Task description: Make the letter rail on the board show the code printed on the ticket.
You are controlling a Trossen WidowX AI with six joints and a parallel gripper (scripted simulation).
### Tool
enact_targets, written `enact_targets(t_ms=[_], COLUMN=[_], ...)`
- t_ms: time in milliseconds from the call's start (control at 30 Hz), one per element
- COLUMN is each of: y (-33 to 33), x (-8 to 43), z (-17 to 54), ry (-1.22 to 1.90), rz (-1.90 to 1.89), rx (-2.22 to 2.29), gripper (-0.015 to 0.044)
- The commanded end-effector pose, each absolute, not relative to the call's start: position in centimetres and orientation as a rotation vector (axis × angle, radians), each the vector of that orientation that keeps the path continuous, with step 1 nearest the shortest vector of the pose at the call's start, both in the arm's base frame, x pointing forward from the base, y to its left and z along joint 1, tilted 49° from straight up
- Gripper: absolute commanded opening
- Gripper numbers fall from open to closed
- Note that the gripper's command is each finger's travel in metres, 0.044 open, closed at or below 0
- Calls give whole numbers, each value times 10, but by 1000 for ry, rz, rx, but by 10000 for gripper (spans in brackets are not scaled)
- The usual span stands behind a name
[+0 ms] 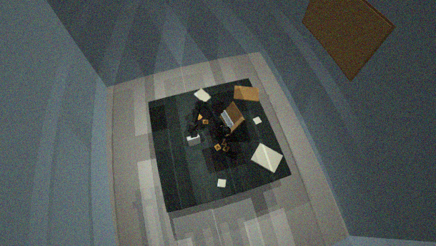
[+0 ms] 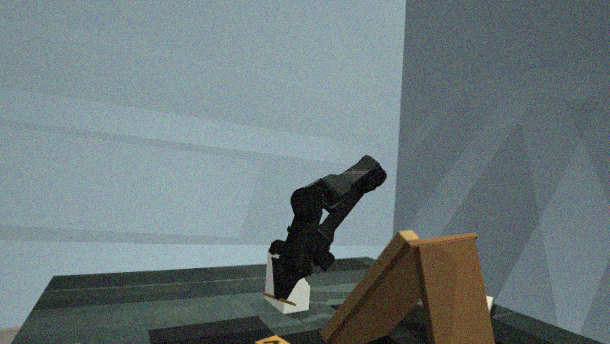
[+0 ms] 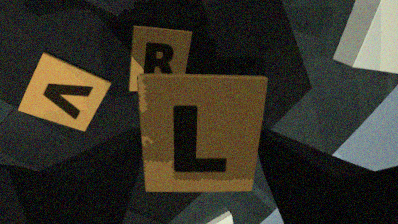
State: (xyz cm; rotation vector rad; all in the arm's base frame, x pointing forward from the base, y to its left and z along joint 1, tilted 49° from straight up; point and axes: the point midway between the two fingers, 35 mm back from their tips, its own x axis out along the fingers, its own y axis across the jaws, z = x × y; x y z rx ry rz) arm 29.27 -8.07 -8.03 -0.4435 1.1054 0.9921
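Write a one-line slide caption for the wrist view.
The gripper holds the L tile, with the R tile and a third letter tile beyond.

Bent black arm (image 1: 201, 107) (image 2: 347, 182), end effector (image 1: 227, 133) (image 2: 283, 296) (image 3: 200, 137) pointing down, clamped
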Motion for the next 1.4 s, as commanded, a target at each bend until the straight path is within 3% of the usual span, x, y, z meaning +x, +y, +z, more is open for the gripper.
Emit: enact_targets(t_ms=[0,1367], y=[-78,2], x=[300,336], z=[-68,93], ry=[1110,896], rz=[929,392], rx=[-420,46], gripper=[0,0])
